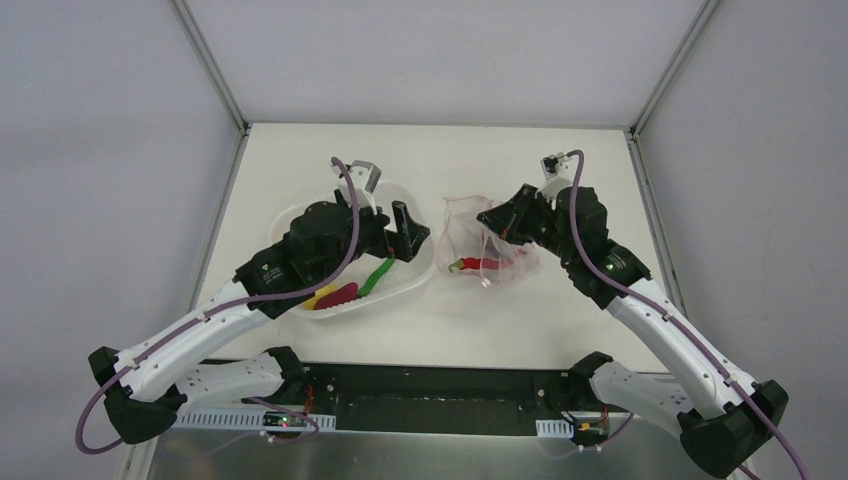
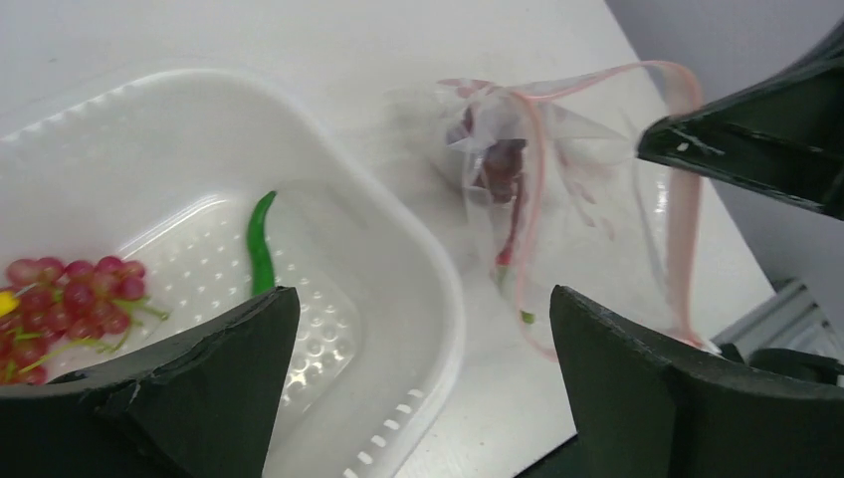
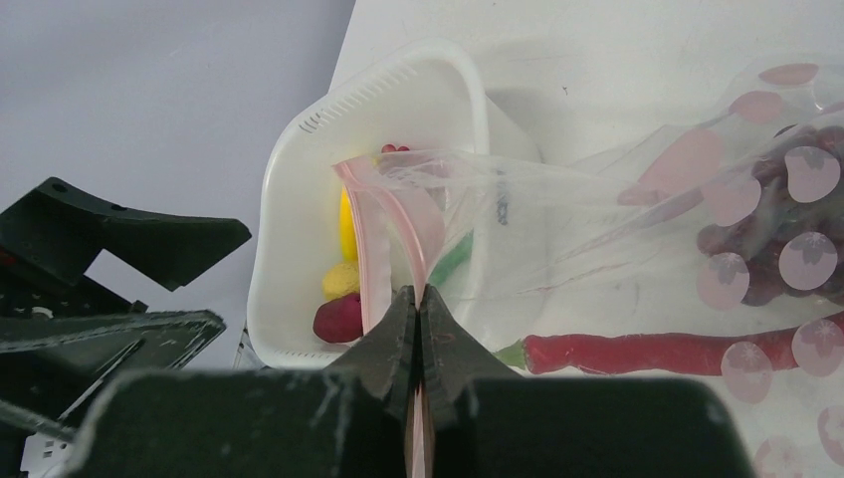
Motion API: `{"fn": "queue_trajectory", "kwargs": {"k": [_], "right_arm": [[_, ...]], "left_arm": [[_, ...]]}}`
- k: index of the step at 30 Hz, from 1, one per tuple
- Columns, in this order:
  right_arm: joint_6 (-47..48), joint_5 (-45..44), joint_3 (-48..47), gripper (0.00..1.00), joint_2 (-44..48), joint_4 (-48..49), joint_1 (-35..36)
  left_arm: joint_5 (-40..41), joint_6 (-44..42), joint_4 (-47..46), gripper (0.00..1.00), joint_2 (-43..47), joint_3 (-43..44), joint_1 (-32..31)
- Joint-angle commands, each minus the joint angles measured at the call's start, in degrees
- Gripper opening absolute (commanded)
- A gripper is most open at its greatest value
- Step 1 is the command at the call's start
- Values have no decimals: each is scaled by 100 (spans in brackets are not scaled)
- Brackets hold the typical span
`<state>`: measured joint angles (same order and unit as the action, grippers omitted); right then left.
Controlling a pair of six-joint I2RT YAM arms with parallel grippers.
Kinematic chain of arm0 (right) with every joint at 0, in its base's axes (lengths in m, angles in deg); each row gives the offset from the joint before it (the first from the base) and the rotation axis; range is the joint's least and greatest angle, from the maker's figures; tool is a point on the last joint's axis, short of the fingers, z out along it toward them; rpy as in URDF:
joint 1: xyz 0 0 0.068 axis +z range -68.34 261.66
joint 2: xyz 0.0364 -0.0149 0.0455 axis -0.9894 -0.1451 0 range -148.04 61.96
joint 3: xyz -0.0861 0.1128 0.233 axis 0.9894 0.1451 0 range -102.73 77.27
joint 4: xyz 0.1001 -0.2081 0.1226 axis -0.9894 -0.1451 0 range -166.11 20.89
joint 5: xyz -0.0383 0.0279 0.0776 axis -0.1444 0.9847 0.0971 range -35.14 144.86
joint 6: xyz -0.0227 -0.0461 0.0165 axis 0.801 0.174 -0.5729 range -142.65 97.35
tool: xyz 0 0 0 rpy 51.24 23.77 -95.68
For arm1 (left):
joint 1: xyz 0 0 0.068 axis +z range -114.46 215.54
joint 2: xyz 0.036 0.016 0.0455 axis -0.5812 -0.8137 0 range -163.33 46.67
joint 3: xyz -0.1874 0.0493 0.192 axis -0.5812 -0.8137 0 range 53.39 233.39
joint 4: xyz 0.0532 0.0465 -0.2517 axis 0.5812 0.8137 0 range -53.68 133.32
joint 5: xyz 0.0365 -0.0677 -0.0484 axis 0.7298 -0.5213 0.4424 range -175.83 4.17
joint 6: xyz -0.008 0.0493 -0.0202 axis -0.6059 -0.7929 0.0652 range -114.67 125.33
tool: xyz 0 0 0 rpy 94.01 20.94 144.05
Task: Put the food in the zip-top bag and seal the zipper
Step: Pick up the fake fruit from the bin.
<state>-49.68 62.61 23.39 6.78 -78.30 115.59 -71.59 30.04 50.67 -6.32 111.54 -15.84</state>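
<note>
The clear zip-top bag (image 1: 470, 235) lies right of the white tub, its mouth lifted and open toward the tub. My right gripper (image 1: 497, 218) is shut on the pink-red zipper strip (image 3: 398, 224), holding the mouth up (image 3: 419, 311). A red chili (image 3: 647, 351) and a dark red grape bunch (image 3: 771, 239) lie inside the bag. My left gripper (image 1: 405, 235) is open and empty (image 2: 418, 398), hovering over the tub's right rim. In the tub lie a green chili (image 2: 261, 244), a red grape bunch (image 2: 70, 299), a yellow banana (image 3: 346, 224) and a round yellow fruit (image 3: 341, 281).
The white translucent tub (image 1: 420, 275) sits left of centre, its right rim close to the bag's mouth. The right gripper's finger (image 2: 756, 149) shows at the top right of the left wrist view. Grey walls enclose the table on three sides.
</note>
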Motion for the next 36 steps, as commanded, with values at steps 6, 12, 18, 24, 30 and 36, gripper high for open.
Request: {"fn": "queue_trajectory", "kwargs": {"k": [6, 12, 18, 24, 30, 36], "right_arm": [[-198, 52, 145, 0, 110, 343, -24], [-220, 10, 265, 0, 176, 343, -25], [-312, 109, 377, 0, 90, 468, -24], [-375, 244, 367, 0, -44, 536, -26], [-414, 243, 399, 0, -85, 516, -27], [-466, 244, 423, 0, -124, 567, -26]], "left_arm": [[768, 132, 752, 99, 307, -169, 659], [591, 204, 1322, 99, 242, -326, 1611], [237, 37, 1756, 99, -182, -427, 2586], [-209, 225, 1655, 97, -1152, -452, 3197], [-193, 797, 1240, 93, -2142, -407, 3300], [184, 1349, 870, 86, -2871, -288, 3302]]}}
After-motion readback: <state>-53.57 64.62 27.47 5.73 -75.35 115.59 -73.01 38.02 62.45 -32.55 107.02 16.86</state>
